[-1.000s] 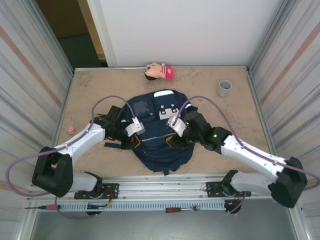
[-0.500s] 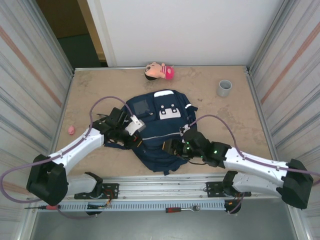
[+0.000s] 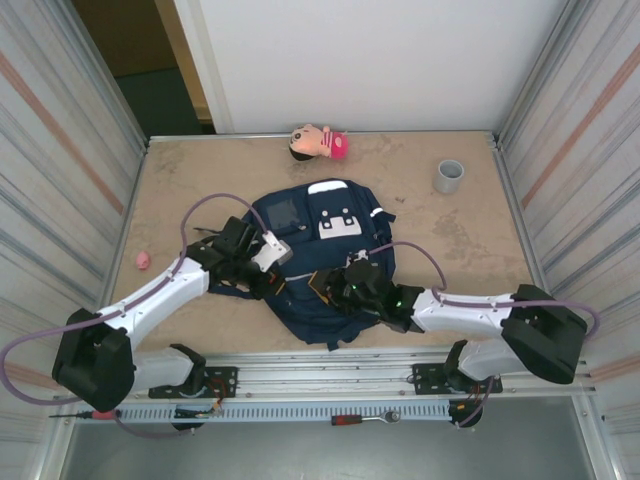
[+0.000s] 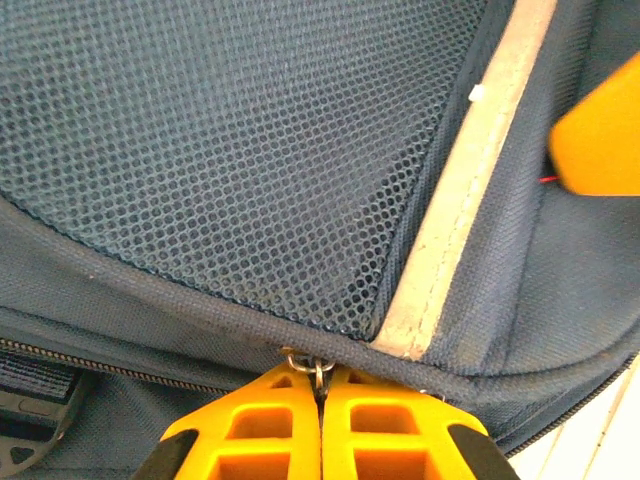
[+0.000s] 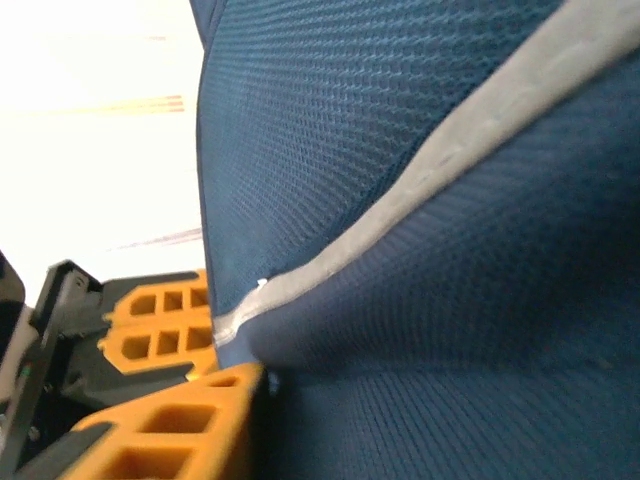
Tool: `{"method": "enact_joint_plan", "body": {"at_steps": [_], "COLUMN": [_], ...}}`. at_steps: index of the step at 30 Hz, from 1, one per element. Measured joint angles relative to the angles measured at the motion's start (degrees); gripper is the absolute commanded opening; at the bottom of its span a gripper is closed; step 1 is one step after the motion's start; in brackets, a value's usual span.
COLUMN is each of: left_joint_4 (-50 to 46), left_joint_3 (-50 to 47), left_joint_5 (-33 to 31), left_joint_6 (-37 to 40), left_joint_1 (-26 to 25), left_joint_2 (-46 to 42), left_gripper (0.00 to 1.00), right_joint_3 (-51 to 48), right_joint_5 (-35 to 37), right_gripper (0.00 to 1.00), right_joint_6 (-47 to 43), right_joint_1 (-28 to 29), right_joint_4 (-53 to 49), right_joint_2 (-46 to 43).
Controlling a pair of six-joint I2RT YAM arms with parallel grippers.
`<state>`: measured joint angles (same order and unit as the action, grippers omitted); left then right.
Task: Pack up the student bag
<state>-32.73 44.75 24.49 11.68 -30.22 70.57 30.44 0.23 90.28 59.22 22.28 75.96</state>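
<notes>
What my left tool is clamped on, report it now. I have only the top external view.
Observer: The left tool is shut on a small metal zip ring at the student bag's seam, just below a mesh panel.
Operator: Now give me the right tool.
Observer: The right tool has an orange finger pressed against the bag's navy fabric, under a grey stripe. Whether it grips anything, I cannot tell.
</notes>
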Motion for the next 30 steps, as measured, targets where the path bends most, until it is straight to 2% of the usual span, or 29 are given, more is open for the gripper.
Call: {"method": "enact_joint_plan", "body": {"at_steps": [3,5,10,14,19,22,26,30], "left_joint_4": [0.0,0.0,-0.07,0.39,2.8,3.45,2.67,0.87], "left_joint_3": [0.0,0.0,0.0,-0.24,-0.98,-0.98,-0.83,-0.13], "left_joint_5": [-0.74,-1.2,-1.4,1.05,3.32,4.5,6.08,4.11], "left_joint_6": [-0.17,-0.57,-1.6,-3.34,-5.84,-5.09,0.44,8.17], "left_joint_1": [-0.79,-1.57,-4.68,-5.55,-8.28,-10.49,-11.21,-11.21], "left_joint_2": [0.0,0.0,0.0,-0.04,-0.7,-1.84,-5.97,-10.54], "left_gripper": [0.0,0.0,0.0,0.01,0.16,0.34,0.46,0.55], "right_joint_3": [-0.15,-0.15,-0.13,-0.13,-0.04,0.61,2.19,4.96], "right_joint_5": [0.04,0.09,0.04,0.0,-0.28,-2.05,-6.8,-13.38], "right_gripper": [0.05,0.0,0.0,0.0,0.0,0.0,0.0,0.0], "right_joint_6": [0.76,0.72,0.13,-0.94,-2.4,-5.07,-12.07,-22.12], "right_joint_1": [-0.85,-1.46,-2.05,-2.51,-3.04,-4.02,-7.15,-11.74], "right_joint_4": [3.23,4.35,4.72,4.66,4.31,1.42,-6.73,-16.85], "right_joint_2": [1.18,1.27,1.27,1.27,1.27,0.39,-3.37,-6.64]}}
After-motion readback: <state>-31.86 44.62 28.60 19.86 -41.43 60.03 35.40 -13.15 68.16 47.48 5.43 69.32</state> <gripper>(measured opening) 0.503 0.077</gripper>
